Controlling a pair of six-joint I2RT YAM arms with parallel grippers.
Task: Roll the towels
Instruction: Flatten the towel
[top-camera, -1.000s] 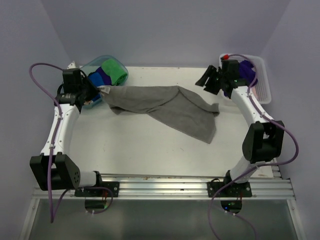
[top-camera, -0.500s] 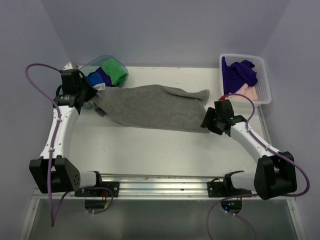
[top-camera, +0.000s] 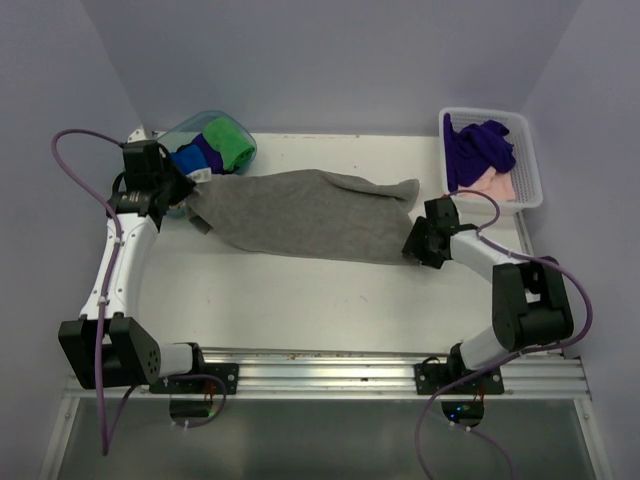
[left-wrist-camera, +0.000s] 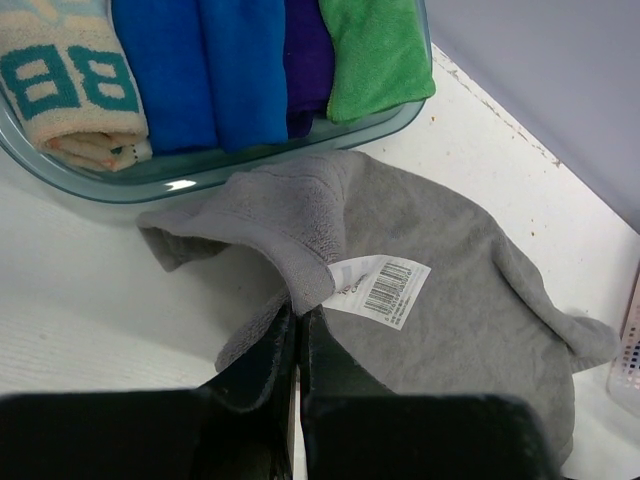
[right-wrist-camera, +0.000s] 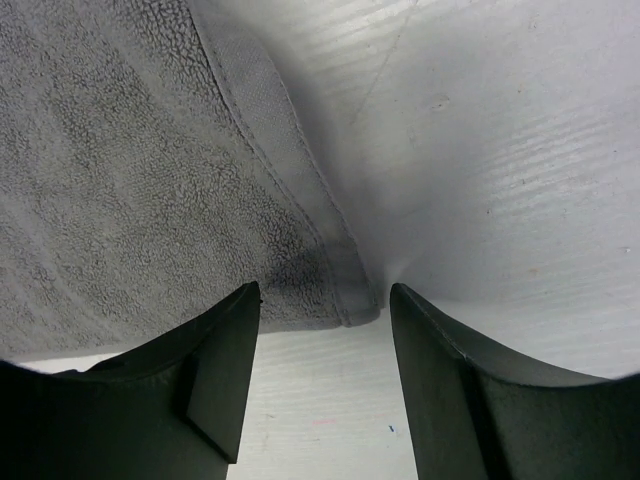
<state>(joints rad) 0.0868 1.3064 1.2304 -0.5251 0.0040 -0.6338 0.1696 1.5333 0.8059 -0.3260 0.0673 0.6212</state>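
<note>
A grey towel (top-camera: 310, 215) lies spread across the middle of the table, its white label (left-wrist-camera: 380, 288) showing near the left end. My left gripper (top-camera: 190, 196) is shut on the left corner of the grey towel (left-wrist-camera: 450, 280), the cloth pinched between the fingertips of the gripper (left-wrist-camera: 298, 312). My right gripper (top-camera: 413, 246) stands open low over the table, its jaws on either side of the near right corner of the grey towel (right-wrist-camera: 130, 170); the gripper (right-wrist-camera: 322, 292) holds nothing. A dark purple towel (top-camera: 478, 150) and a pale pink towel (top-camera: 492, 184) lie crumpled in the white basket (top-camera: 530, 150).
A clear tub (top-camera: 180, 132) at the back left, just beyond the left gripper, holds rolled cloths: green (left-wrist-camera: 375, 50), purple (left-wrist-camera: 305, 60), blue (left-wrist-camera: 210, 70) and a patterned beige one (left-wrist-camera: 70, 90). The white basket stands at the back right corner.
The right gripper came down from beside the basket to the grey towel's near right corner. The towel went from a slanted, bunched shape to lying spread out. The left gripper kept its hold.
</note>
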